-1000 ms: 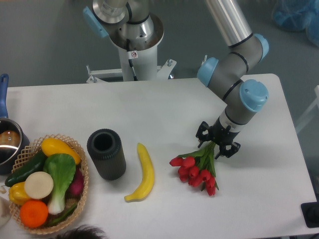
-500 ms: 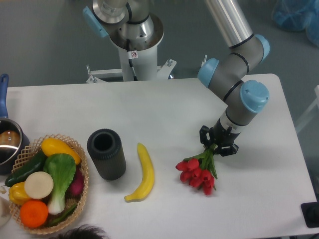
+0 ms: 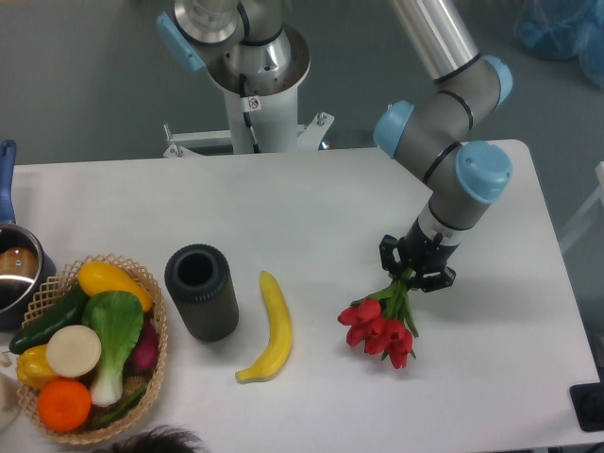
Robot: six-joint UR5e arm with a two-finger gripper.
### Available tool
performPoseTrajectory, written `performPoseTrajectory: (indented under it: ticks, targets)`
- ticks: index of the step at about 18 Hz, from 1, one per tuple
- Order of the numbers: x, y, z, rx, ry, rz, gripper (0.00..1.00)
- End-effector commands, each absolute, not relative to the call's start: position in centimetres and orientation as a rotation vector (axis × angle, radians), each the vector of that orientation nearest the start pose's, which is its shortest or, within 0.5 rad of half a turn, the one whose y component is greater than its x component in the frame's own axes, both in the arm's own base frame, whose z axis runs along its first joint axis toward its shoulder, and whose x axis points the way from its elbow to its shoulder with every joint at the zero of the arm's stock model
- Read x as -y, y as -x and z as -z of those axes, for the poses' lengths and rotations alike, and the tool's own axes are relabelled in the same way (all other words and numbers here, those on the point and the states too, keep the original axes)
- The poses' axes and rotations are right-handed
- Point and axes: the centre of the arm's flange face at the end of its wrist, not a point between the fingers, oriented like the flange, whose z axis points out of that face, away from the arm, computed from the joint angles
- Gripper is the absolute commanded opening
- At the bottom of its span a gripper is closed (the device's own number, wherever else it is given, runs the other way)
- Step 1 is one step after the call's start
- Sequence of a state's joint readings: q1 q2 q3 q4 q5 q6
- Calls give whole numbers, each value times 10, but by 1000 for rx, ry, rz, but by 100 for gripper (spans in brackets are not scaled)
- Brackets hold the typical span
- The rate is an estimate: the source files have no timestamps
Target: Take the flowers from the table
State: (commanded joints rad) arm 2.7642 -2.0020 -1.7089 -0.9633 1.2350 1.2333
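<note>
The flowers, red tulip buds with green leaves, hang below my gripper at the right of the white table. My gripper is shut on the flowers' green stems, which run up into it. The red buds sit low over the tabletop, pointing toward the front left; I cannot tell if they still touch it.
A yellow banana lies left of the flowers. A black cylinder stands further left. A wicker basket of vegetables and fruit sits at the front left, with a pot behind it. The robot base stands behind the table.
My gripper has moved slightly up and right with the stems in it. The flower bunch has shifted right, and its buds sit closer together under the gripper.
</note>
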Motion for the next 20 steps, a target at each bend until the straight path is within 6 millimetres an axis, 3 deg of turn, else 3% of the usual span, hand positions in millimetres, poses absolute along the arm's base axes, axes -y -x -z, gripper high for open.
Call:
performPoseTrajectory:
  ticks: [5,8,15,20]
  targets:
    - [-369,533,-315,58,2678,12,21]
    - [-364,548,-339,87,2567,9,21]
    - [-331,572,-373,155,2393,6,21]
    - [-320,578,-374,172,2373,4,21]
